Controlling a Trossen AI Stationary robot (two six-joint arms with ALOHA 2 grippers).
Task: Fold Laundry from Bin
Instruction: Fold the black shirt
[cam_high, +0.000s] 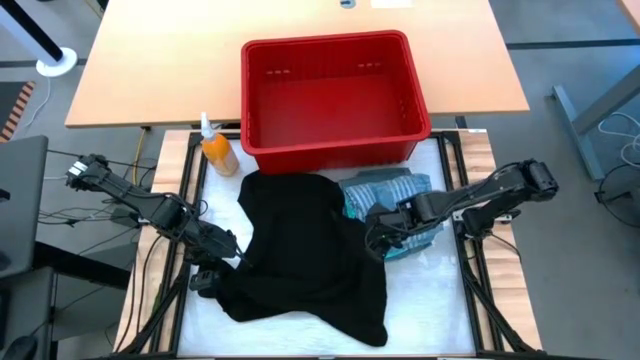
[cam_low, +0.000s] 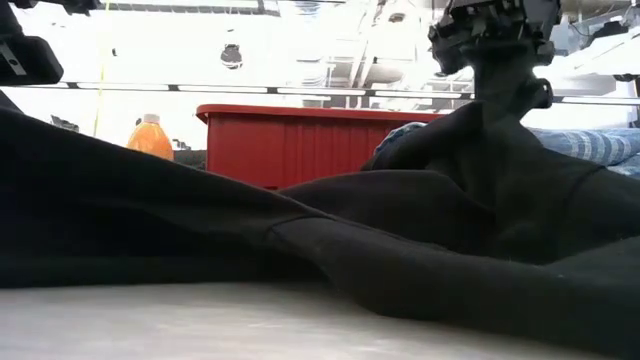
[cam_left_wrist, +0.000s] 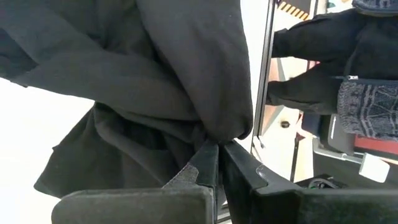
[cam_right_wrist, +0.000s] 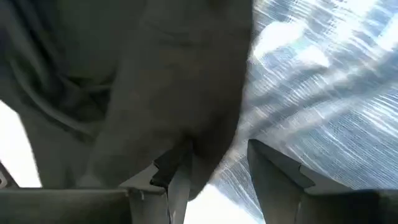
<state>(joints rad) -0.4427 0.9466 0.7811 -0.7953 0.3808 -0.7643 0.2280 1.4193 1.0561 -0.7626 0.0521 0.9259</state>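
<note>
The large black garment (cam_high: 305, 255) lies spread on the white table in front of the red bin (cam_high: 335, 95), which shows no laundry inside. The blue-grey striped shirt (cam_high: 395, 195) lies folded at the garment's right edge. My left gripper (cam_high: 218, 248) is at the garment's left edge, shut on it. My right gripper (cam_high: 383, 238) is at its right edge, over the striped shirt (cam_right_wrist: 323, 93), with its fingers apart and black cloth (cam_right_wrist: 180, 74) between them. The turquoise garment shows under the striped shirt. My left gripper pinches a bunched fold of the black garment's left edge (cam_left_wrist: 217, 134) between its two fingers, several layers, coming down at a tilt from the table's left. The cloth spreads away from the fingers, low over the table. My right gripper has black cloth (cam_right_wrist: 205, 155) lying against one finger (cam_right_wrist: 177, 171), with a gap to the other. It comes from above. In the low view the cloth (cam_low: 495, 130) rises in a peak to the gripper.
An orange bottle (cam_high: 217, 150) stands at the bin's left front corner. The bin sits on a wooden table behind the white work surface (cam_high: 440, 300). Bare white surface shows at the near right and near left.
</note>
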